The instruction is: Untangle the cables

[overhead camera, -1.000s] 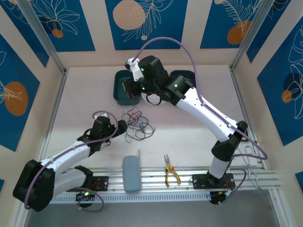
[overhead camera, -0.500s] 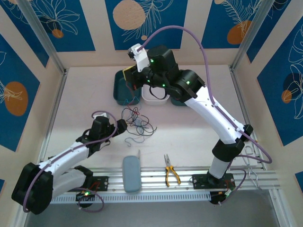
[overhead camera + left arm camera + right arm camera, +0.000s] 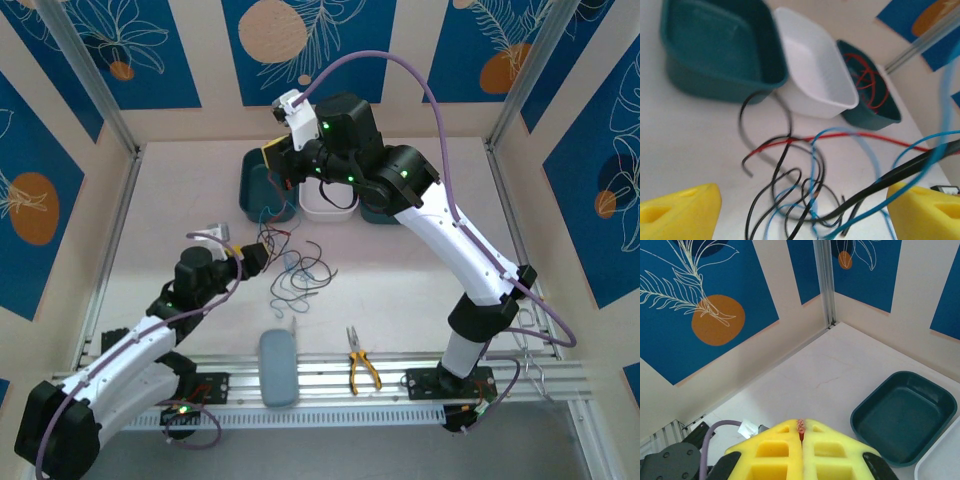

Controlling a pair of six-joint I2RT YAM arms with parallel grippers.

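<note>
The cables (image 3: 296, 274) lie as a loose tangle of black, light blue and red wires on the table; in the left wrist view the cables (image 3: 805, 190) spread between my two yellow fingers. My left gripper (image 3: 254, 258) sits at the tangle's left edge, and the left gripper (image 3: 805, 217) stands open, a black and a blue wire running past its right finger (image 3: 927, 210). My right gripper (image 3: 273, 162) hovers over the left teal tray (image 3: 252, 195). The right gripper (image 3: 801, 429) is shut on a red cable end (image 3: 801, 425) with bare copper strands.
A white tray (image 3: 810, 70) stands between the left teal tray (image 3: 715, 50) and a right teal tray (image 3: 871, 87) holding red wires. Yellow-handled pliers (image 3: 361, 371) and a grey-blue pad (image 3: 278, 367) lie by the front rail (image 3: 400, 385).
My right gripper has risen higher over the left teal tray. My left arm has swung so its gripper sits a little higher, and the tangle has spread out.
</note>
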